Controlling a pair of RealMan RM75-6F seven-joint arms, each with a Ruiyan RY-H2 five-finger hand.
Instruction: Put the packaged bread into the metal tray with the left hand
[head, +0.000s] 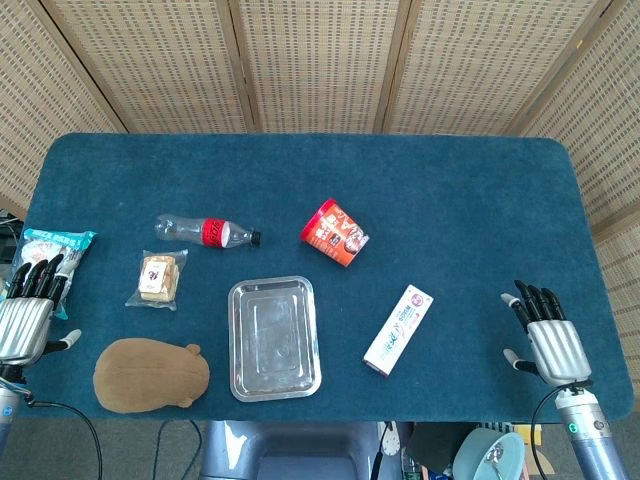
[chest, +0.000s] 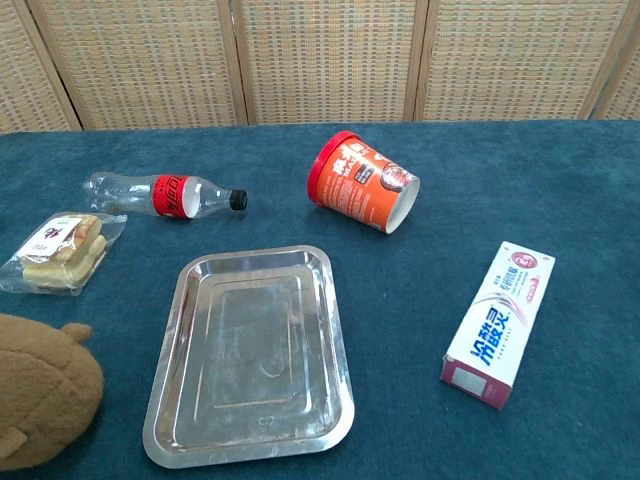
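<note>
The packaged bread (head: 159, 279) lies flat on the table (head: 450, 190), left of the empty metal tray (head: 274, 338) and below the plastic bottle (head: 205, 231); it looks light, soft and crushable in slippery film, so a gentle pinch across its long sides seems best; the left hand (head: 30, 310) hovers spread and empty near the table's edge; the right hand (head: 548, 338) rests spread too.

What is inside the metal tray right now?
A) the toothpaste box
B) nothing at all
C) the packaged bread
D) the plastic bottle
B: the metal tray shows only its bare bottom, while the packaged bread lies on the cloth to its left, not yet moved, and the left hand is beside it with nothing in its fingers.
</note>
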